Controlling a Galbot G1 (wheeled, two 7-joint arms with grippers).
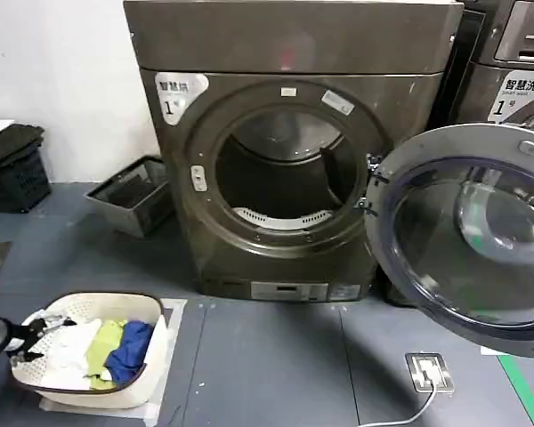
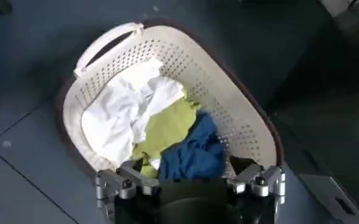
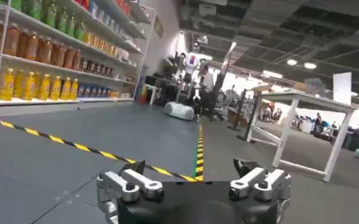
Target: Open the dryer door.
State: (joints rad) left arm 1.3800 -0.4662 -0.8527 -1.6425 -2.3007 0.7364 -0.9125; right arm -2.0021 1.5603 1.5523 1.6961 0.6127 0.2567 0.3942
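Head view: left gripper (image 1: 28,342) low at floor level on left, fingers spread, holding nothing, at near-left rim of laundry basket (image 1: 151,356). Basket holds white, green, blue clothes. Dryer door (image 1: 467,233) swung fully open to right of dryer (image 1: 285,169), chrome ring facing out, drum mouth exposed. Grey bin (image 1: 129,194) on floor left of dryer.

Left wrist view: left gripper (image 2: 188,175) wide open, empty, hovering over basket (image 2: 234,103) edge, above blue cloth (image 2: 191,152).

Right wrist view: right gripper (image 3: 191,176) open, empty, aimed across room at shelves (image 3: 51,55), striped floor tape (image 3: 75,146) and a table (image 3: 304,122).
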